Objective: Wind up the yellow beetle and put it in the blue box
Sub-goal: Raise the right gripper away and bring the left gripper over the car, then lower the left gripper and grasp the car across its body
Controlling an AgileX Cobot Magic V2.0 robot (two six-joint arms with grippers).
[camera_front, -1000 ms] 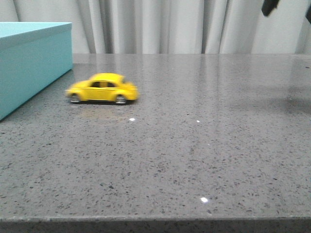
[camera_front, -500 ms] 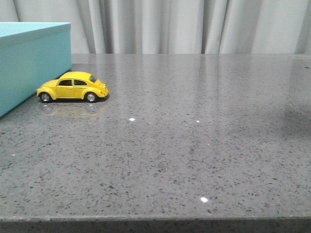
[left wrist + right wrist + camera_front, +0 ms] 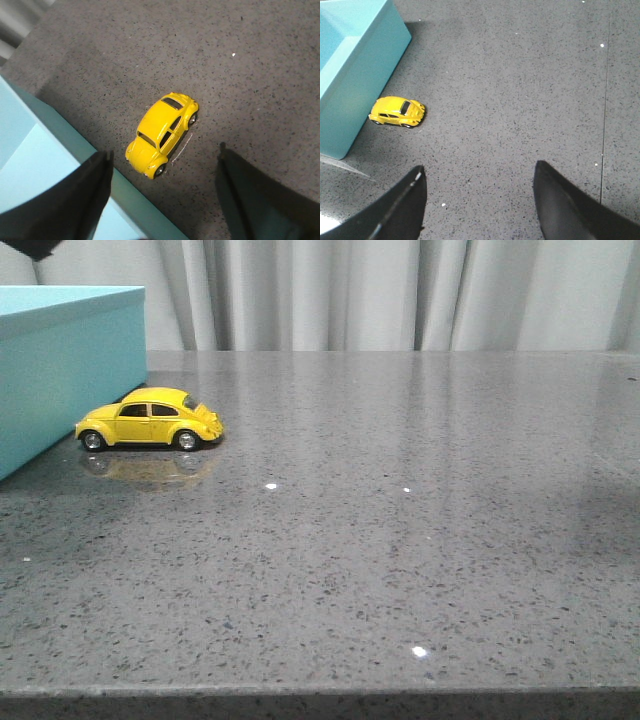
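The yellow beetle stands on its wheels on the grey table, its nose close to the side of the blue box at the far left. It also shows in the left wrist view and the right wrist view. My left gripper is open and empty, high above the car and the box edge; a dark bit of it shows at the top left of the front view. My right gripper is open and empty, high over bare table, well away from the car.
The speckled grey tabletop stretches from the box to the right and to the front edge. A pale pleated curtain hangs behind the table.
The car rolled a short way left to the box side and stopped there. The right gripper left the front view's top right; the left gripper appeared at its top left.
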